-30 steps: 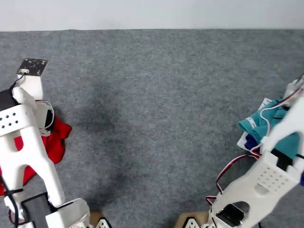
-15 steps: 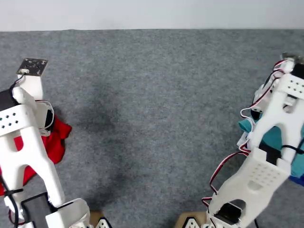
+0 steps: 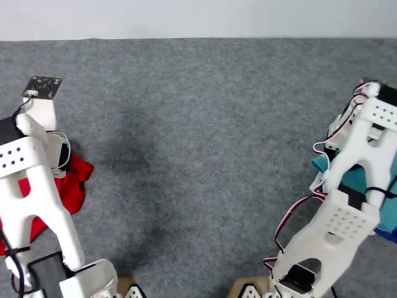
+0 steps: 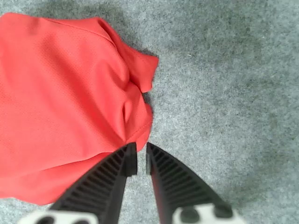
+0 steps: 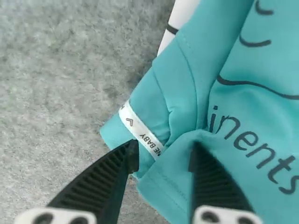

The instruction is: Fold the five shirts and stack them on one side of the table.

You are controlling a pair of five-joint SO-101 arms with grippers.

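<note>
A red shirt [image 4: 60, 102] lies crumpled on the grey table; in the high view the red shirt [image 3: 71, 186] is at the left edge, partly under the left arm. My left gripper [image 4: 137, 157] is shut, its tips at the shirt's hem with nothing clearly between them. At the right edge a teal shirt [image 3: 321, 164] tops a small pile, mostly covered by the right arm. My right gripper [image 5: 163, 156] is open, straddling a fold of the teal shirt [image 5: 219, 79] close to its white tag [image 5: 140, 132].
A white garment [image 5: 180, 23] peeks out from under the teal one, and a blue edge [image 3: 388, 233] shows at the pile's near side. Grey carpet-like table surface [image 3: 205, 136] stretches between the two arms. A pale wall runs along the far edge.
The right arm has swung toward the far side and now stands over the teal shirt pile, covering more of it. The left arm and red shirt have not moved.
</note>
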